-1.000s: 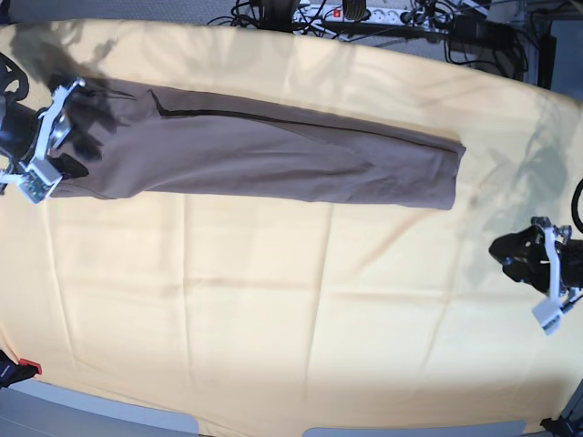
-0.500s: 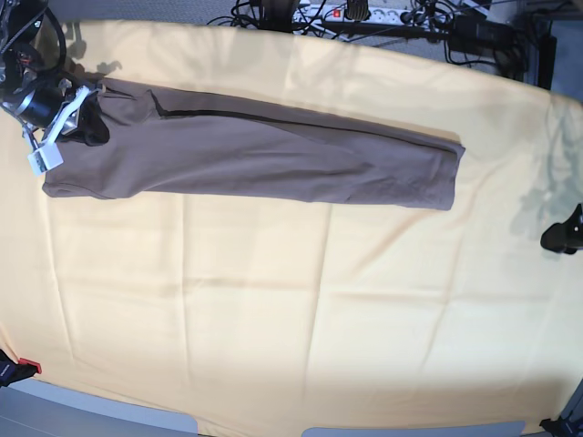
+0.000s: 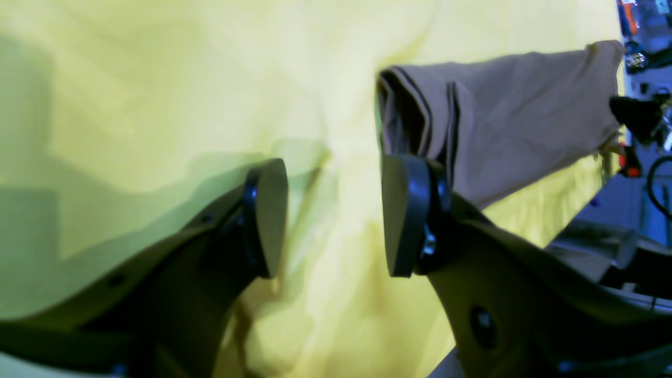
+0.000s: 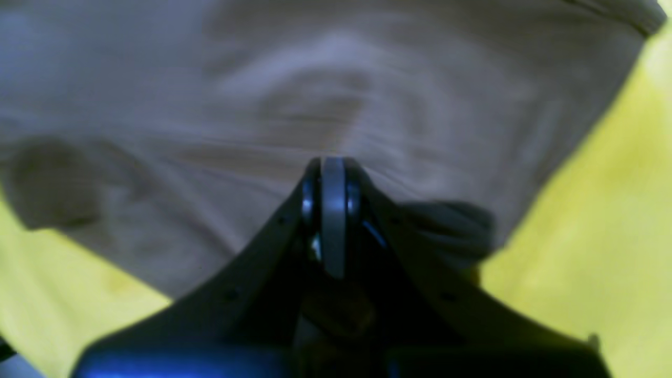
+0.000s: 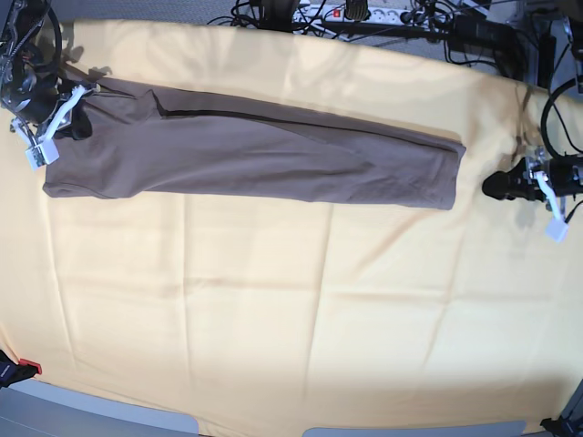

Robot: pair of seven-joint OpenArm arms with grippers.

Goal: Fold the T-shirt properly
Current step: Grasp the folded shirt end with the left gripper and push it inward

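Left pincer (image 3: 333, 210) gapes over the yellow cloth (image 5: 273, 309) beside the T-shirt (image 5: 264, 150).

Both tools: black arms w/ flat grey pads (image 3: 269, 215), small screws, black tips (image 5: 553, 228).

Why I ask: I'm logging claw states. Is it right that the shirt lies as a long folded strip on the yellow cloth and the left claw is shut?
Not quite. The left claw is open, as the left wrist view shows. The shirt does lie as a long folded strip on the yellow cloth.
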